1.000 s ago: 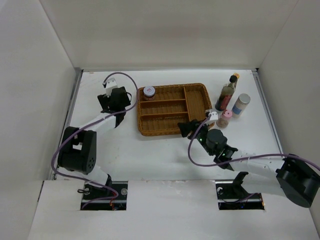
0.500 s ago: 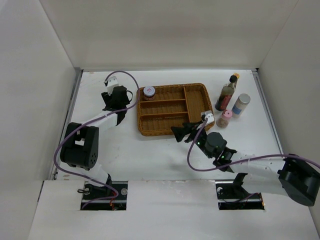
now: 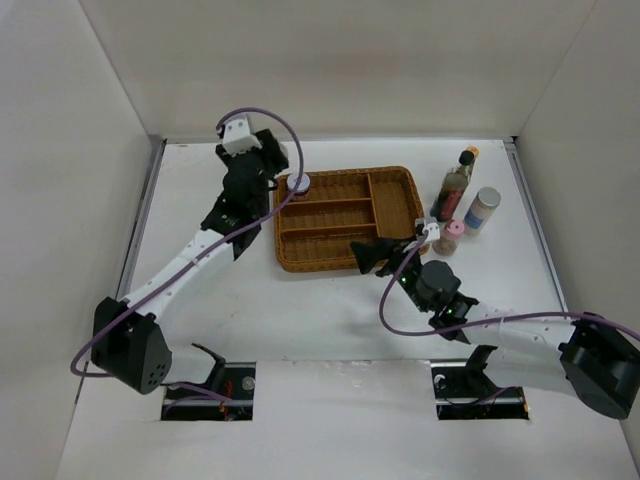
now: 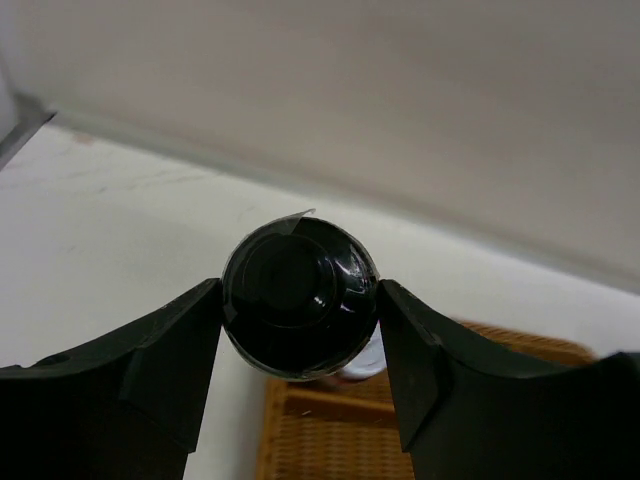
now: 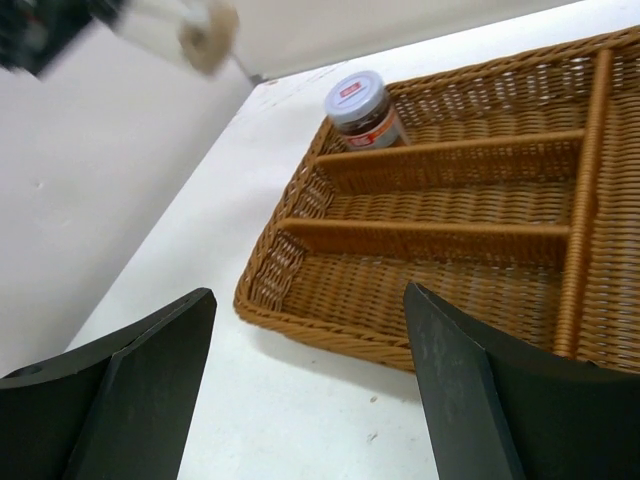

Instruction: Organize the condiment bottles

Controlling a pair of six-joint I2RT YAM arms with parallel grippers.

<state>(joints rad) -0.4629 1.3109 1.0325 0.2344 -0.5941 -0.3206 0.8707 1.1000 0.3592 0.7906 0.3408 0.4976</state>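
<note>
Tabletop [image 3: 300,310] overhead: your white-lidded jar [image 3: 298,183] sits at the left end of the rear compartment of the wicker tray [image 3: 310,265]. Left wrist: your left pincer [image 4: 300,310] is clenched on the black-capped bottle [image 4: 298,290] above that tray corner. Right wrist: your right pincer [image 5: 310,300] gapes, released, facing the tray's near edge.

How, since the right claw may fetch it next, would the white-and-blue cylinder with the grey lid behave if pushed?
The white-and-blue cylinder stands upright and looks taller than wide, so a high push would probably tip it. Its round wall suggests it would roll once down. The pink-capped bottle stands close by and might get knocked.
</note>
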